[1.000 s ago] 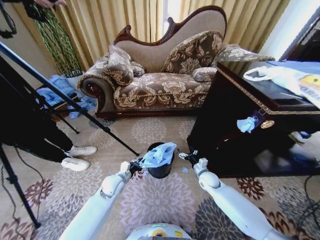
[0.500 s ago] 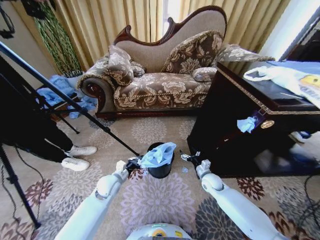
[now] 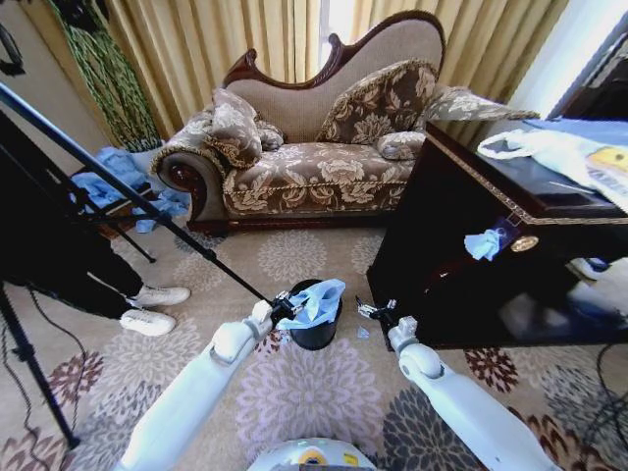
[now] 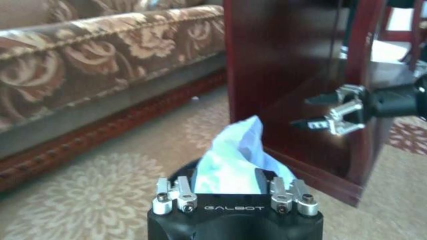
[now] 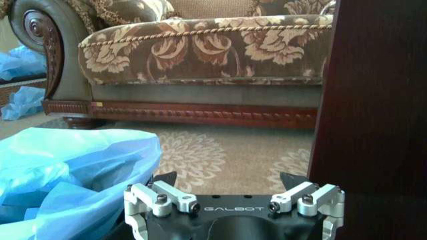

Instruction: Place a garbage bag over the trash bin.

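The small black trash bin (image 3: 317, 332) stands on the carpet in front of me. The pale-blue garbage bag (image 3: 314, 301) lies crumpled on its top, bunched up rather than spread over the rim. My left gripper (image 3: 286, 310) is at the bag's left edge, open, and the left wrist view shows the bag (image 4: 233, 161) rising between its fingers (image 4: 172, 193). My right gripper (image 3: 371, 312) hangs open a short way right of the bin, touching nothing. From the right wrist the bag (image 5: 67, 170) lies off to one side of the right gripper (image 5: 229, 178). The left wrist view also catches that right gripper (image 4: 320, 111) before the cabinet.
A dark wooden cabinet (image 3: 461, 245) stands close on the right, with a white bag (image 3: 559, 152) on top. A patterned sofa (image 3: 314, 167) is behind the bin. A tripod leg (image 3: 147, 206) slants down toward the bin from the left, near a person's white shoes (image 3: 152, 306).
My left gripper has moved forward and right, from beside the bin up to the bag's edge. The right gripper has shifted slightly right and back. Bin and bag stay put.
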### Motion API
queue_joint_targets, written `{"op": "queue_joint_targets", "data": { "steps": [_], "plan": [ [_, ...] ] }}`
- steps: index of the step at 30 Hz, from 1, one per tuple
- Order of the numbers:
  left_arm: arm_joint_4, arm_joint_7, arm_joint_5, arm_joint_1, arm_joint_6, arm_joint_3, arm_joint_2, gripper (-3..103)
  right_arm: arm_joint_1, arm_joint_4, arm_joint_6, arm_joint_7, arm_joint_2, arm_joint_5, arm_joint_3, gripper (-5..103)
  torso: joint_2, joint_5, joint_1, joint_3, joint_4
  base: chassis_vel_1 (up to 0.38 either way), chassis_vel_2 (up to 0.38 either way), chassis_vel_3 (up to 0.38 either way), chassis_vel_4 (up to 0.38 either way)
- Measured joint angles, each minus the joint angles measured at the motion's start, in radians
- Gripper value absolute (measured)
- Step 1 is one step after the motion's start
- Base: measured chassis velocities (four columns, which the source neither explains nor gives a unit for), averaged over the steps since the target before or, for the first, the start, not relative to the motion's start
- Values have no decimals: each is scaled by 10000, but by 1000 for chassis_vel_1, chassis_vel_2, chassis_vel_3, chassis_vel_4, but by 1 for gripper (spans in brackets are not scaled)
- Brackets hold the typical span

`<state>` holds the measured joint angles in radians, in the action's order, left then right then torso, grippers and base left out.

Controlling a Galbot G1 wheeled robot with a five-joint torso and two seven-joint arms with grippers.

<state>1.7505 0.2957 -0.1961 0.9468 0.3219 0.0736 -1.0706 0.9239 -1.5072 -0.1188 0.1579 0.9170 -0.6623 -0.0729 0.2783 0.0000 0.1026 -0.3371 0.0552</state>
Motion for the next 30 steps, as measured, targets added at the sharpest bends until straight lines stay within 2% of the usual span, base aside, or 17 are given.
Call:
{"op": "queue_joint_targets", "data": {
  "steps": [2, 3, 6, 7, 10, 12, 17, 18, 21, 23, 29, 30],
  "plan": [
    [-97, 131, -56, -59, 77, -152, 21, 71, -8, 25, -12, -22, 15, 31, 13, 100, 0, 0, 0, 0, -3, 0, 0, 0, 0],
    [-97, 131, -56, -59, 77, -152, 21, 71, -8, 25, -12, -22, 15, 31, 13, 100, 0, 0, 0, 0, -3, 0, 0, 0, 0],
    [-491, 256, -210, -146, 132, -299, -30, 87, 20, 78, -34, -44, 51, 51, 90, 100, 0, 1, 0, 0, -3, 0, 0, 0, 0],
    [-491, 256, -210, -146, 132, -299, -30, 87, 20, 78, -34, -44, 51, 51, 90, 100, 0, 1, 0, 0, -3, 0, 0, 0, 0],
    [-852, 166, -240, -302, 133, -363, -182, 99, 27, 153, -51, -74, 45, 66, 113, 100, 0, 0, 0, 0, -2, 0, 0, 0, 0],
    [-931, 76, -249, -345, 126, -387, -221, 99, 28, 174, -54, -80, 44, 68, 114, 100, 0, 0, 0, 0, -2, 0, 0, 0, 0],
    [-1090, -246, -338, -434, 83, -423, -350, 83, 17, 275, -60, -87, 89, 83, 98, 100, 0, 0, 0, 0, -2, 0, 0, 0, 0],
    [-1090, -246, -338, -434, 83, -423, -350, 83, 17, 275, -60, -87, 89, 83, 98, 100, 0, 0, 0, 0, -2, 0, 0, 0, 0],
    [-1169, -248, -356, -425, 64, -425, -404, 71, -26, 309, -60, -79, 170, 85, 37, 100, 0, 0, 0, 0, -2, 0, 0, 0, 0],
    [-1210, -247, -361, -417, 41, -424, -430, 71, -46, 317, -60, -73, 189, 85, 16, 100, 0, -1, 0, 0, -2, 0, 0, 0, 0],
    [-1341, -247, -430, -389, -79, -404, -520, 51, -147, 398, -83, -54, 238, 101, -59, 100, 0, 0, 0, 0, -1, 0, 0, 0, 0],
    [-1341, -247, -430, -389, -79, -404, -520, 51, -147, 398, -83, -54, 238, 101, -59, 100, 0, 0, 0, 0, -1, 0, 0, 0, 0]
  ]
}}
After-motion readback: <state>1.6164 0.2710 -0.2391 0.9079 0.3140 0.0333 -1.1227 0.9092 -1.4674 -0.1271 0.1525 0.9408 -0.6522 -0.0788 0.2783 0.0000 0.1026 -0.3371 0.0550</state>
